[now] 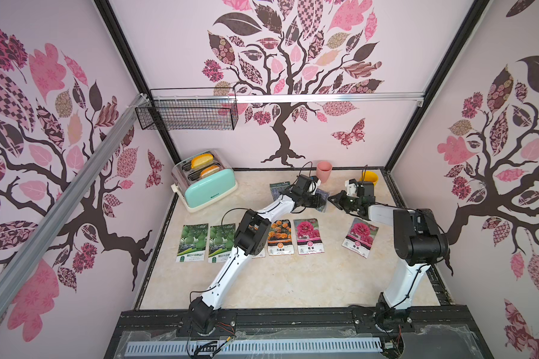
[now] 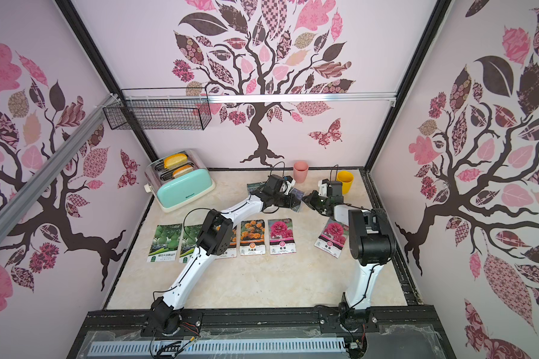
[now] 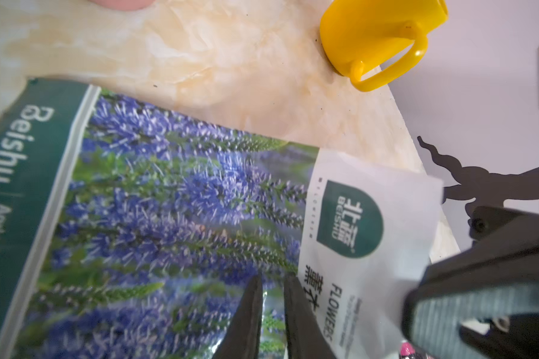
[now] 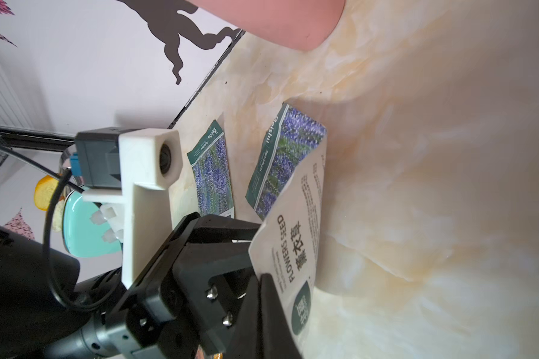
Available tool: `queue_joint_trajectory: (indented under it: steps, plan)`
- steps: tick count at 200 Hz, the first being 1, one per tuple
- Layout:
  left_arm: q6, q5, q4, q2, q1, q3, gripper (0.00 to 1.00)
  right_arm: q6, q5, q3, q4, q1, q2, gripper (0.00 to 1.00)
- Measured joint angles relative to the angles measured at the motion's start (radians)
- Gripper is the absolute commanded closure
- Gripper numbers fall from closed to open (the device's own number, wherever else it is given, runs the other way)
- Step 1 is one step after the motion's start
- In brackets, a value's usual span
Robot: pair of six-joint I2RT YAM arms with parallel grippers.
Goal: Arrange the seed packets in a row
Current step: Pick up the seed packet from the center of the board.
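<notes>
Both grippers meet at the back middle of the table (image 1: 293, 279), in front of the pink cup (image 1: 324, 171). The left gripper (image 1: 321, 203) pinches a lavender packet (image 3: 175, 217) by its long edge. In the left wrist view its two dark fingers (image 3: 249, 314) stand almost together with the glossy foil between them. The right gripper (image 1: 331, 199) is pressed together at the white label end of the same packet. It seems to clamp that end, although the contact is partly hidden. The packet bends, with its white end raised off the table. A second lavender packet (image 1: 277, 188) lies flat to the left of it, near the back edge. At the front, two gourd packets (image 1: 193, 242) lie side by side. Further right are a marigold packet (image 1: 280, 237) and a magenta flower packet (image 1: 308, 236) just beside it. The left arm (image 1: 252, 236) covers what lies between them and the gourd packets. Another magenta flower packet (image 1: 360, 237) lies apart to the right, tilted. A yellow cup (image 1: 369, 177) stands near the back right corner.
</notes>
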Motion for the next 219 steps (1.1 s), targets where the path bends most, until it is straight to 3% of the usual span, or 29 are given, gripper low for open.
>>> queue_joint_trajectory:
  steps: [62, 100, 142, 181, 219]
  plan:
    - [0.001, 0.0, 0.006, -0.164, 0.002, -0.117, 0.78, -0.063, 0.052, -0.006, -0.069, -0.001, -0.071, 1.0]
    - [0.003, -0.019, 0.029, -0.297, 0.008, -0.221, 0.53, -0.099, 0.082, -0.029, -0.104, -0.001, -0.146, 1.0]
    - [0.05, -0.048, 0.057, -0.449, 0.014, -0.407, 0.4, -0.113, 0.101, -0.066, -0.158, -0.011, -0.2, 1.0]
    - [0.074, -0.052, 0.111, -0.519, 0.014, -0.576, 0.37, -0.096, 0.101, -0.067, -0.197, -0.032, -0.234, 1.0]
    - [-0.074, -0.087, 0.124, -0.519, 0.011, -0.651, 0.36, -0.069, 0.094, -0.067, -0.198, -0.042, -0.249, 1.0]
